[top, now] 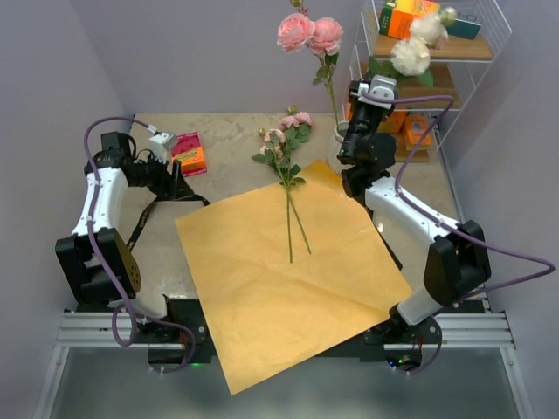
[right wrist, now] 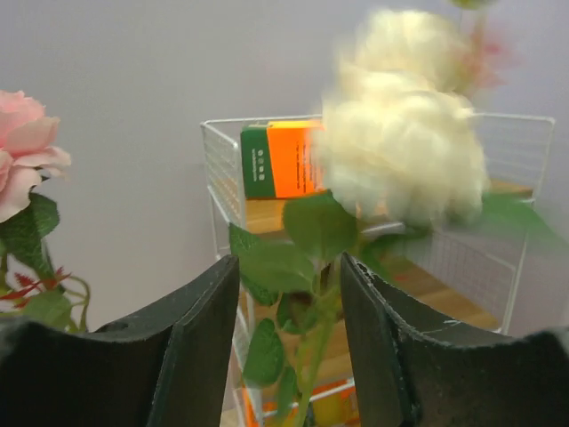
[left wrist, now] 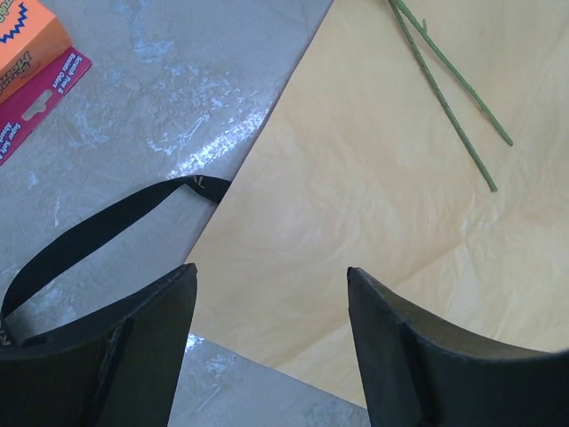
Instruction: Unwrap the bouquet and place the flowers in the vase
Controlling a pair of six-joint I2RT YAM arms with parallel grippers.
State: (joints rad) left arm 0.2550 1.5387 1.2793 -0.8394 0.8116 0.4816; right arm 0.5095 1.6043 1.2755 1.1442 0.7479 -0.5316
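Pale lilac walls (top: pixel 218 52) enclose a beige marbled table (top: pixel 227 140), with a white wire shelf (top: pixel 476 50) at the back right.

pale marbled bench (top: pixel 227 131) carries a flat sheet of orange-tan paper (top: pixel 288 297) overhanging the near edge, a black ribbon (top: pixel 148 218) meeting its left edge, and a pink-orange packet (top: pixel 189 154) at back left.

paper (top: pixel 288 279): plain orange-tan
roses (top: pixel 310 33): pink and cream-white
stems (top: pixel 289 227): green
ribbon (left wrist: pixel 89 229): black
tabletop (top: pixel 227 140): mottled beige-grey
box (top: pixel 189 157): orange and pink
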